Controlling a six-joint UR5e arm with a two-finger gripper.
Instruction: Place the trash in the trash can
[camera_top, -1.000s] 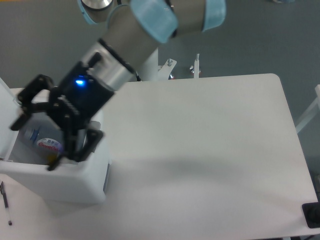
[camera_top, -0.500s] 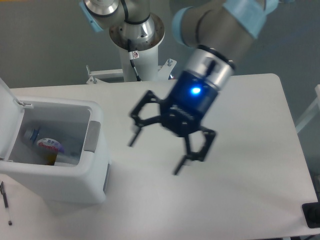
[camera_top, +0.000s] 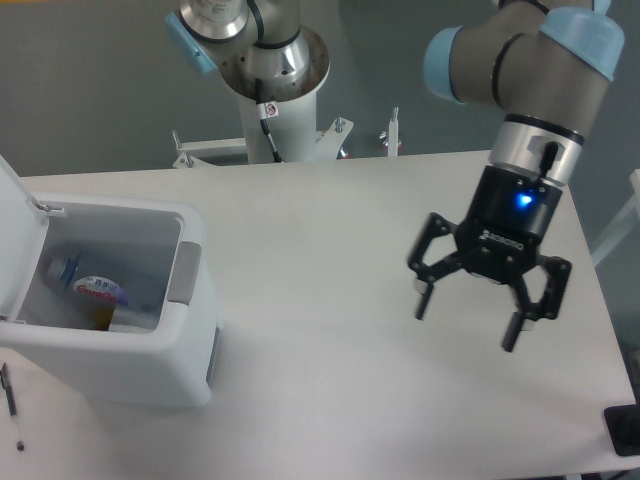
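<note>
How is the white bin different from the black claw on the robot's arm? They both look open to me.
The trash can is white, boxy and sits on the table at its left end; the gripper is black, two-fingered and hangs above the table's right side. The trash can holds a bottle with a blue-red label; the gripper holds nothing. Shared: both are open, the trash can's lid tipped back, the gripper's fingers spread apart.

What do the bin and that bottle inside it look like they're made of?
Trash can: looks like smooth white moulded plastic, with rounded corners and a faint sheen. Bottle: probably clear plastic, judging by its see-through body, printed blue-red label and blue cap.
</note>
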